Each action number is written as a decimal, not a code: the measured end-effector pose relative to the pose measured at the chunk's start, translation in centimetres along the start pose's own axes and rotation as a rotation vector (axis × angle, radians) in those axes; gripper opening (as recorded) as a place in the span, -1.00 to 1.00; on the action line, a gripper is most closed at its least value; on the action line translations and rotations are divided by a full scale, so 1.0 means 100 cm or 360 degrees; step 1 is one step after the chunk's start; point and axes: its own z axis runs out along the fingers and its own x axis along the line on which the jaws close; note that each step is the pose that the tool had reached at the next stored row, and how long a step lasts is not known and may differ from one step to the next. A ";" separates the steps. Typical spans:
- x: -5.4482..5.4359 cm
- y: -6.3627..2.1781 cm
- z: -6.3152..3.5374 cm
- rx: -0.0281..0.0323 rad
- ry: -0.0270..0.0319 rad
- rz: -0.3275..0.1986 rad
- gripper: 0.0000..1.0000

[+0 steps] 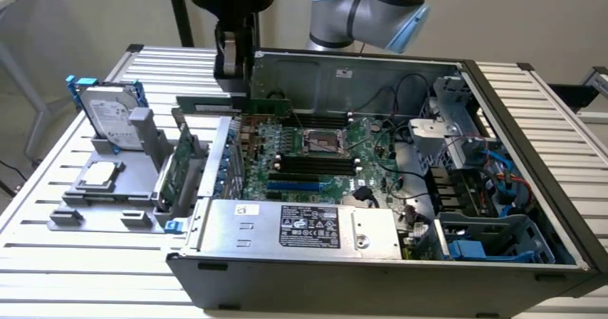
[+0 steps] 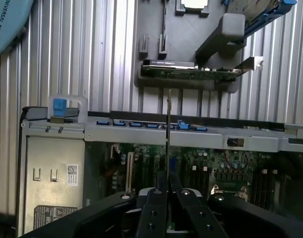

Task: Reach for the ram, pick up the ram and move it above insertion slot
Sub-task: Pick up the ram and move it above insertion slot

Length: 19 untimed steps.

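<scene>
Exterior view: gripper (image 1: 235,100) closed on ram (image 1: 233,106), held level above the case's (image 1: 380,273) far-left wall | wrist view: stick edge-on between fingers (image 2: 156,208) | judged: keep it level, travel slowly.

green ram (image 1: 233,106) in the black gripper (image 1: 231,91); green motherboard (image 1: 323,155), grey ribbed table (image 1: 57,191), blue-tabbed silver hard drive (image 1: 107,116).

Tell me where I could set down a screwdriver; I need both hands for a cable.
Bare slatted table lies in front of the grey holder block, and beyond the open case's far wall on the exterior view's right. Inside the case it is crowded, and the gripper holds the ram over it.
</scene>
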 end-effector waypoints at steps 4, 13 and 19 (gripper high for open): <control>-0.006 -0.0143 -0.0002 -0.00001 0.00001 0.0000 -0.73; -0.021 -0.0441 -0.0004 -0.00001 0.00001 0.0000 -0.73; -0.034 -0.0620 -0.0004 -0.00001 0.00000 0.0000 -0.73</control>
